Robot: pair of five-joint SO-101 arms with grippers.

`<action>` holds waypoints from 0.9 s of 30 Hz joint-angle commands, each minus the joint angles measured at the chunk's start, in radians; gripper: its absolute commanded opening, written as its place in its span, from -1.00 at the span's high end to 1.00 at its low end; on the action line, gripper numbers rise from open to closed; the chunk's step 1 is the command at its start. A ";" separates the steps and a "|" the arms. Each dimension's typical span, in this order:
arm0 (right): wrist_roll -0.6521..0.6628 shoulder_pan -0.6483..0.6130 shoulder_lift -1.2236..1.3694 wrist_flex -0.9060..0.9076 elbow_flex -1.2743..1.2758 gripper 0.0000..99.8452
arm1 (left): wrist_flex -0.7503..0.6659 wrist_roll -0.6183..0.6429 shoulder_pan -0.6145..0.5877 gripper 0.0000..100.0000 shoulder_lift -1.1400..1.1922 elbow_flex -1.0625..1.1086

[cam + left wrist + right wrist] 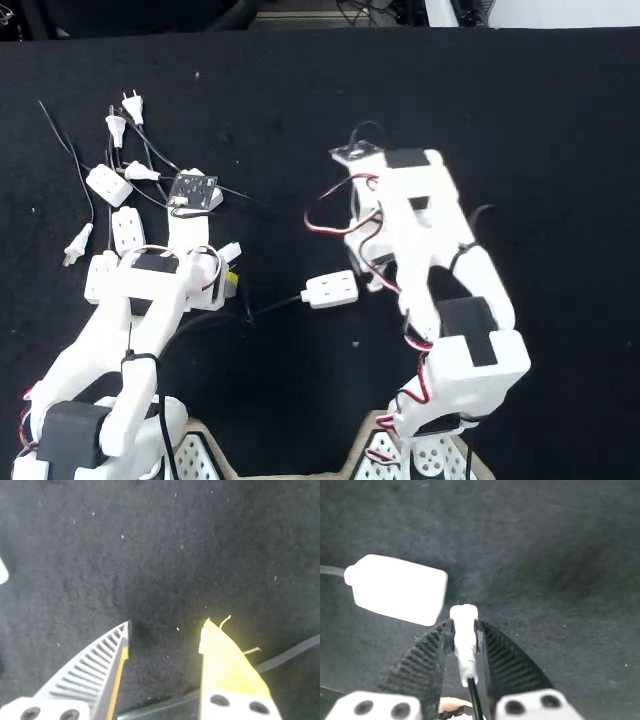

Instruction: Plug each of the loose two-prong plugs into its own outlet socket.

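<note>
One plug (464,617) is being clamped in the right gripper (464,628) just beside an outlet socket (397,590) near the tabletop's (545,540) middle; the left gripper (165,630) is hanging spread apart toward the left edge.

arms (432,215): white shells, black servos | cables (322,222): red, black | left claw (166,625): one yellow finger (227,667)

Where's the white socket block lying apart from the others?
In the high view the socket block lies between the left arm and the right arm; the right wrist view shows it beside the right gripper, which grips a plug.
</note>
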 commanded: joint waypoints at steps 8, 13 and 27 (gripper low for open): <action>-0.015 0.031 -0.280 0.011 0.068 0.98 | -0.014 0.012 0.010 0.53 -0.003 -0.010; -0.017 -0.035 -0.414 -0.057 0.193 0.98 | -0.014 0.012 0.010 0.53 -0.003 -0.010; -0.021 -0.091 -0.438 -0.118 0.252 0.98 | -0.014 0.011 0.010 0.53 -0.003 -0.010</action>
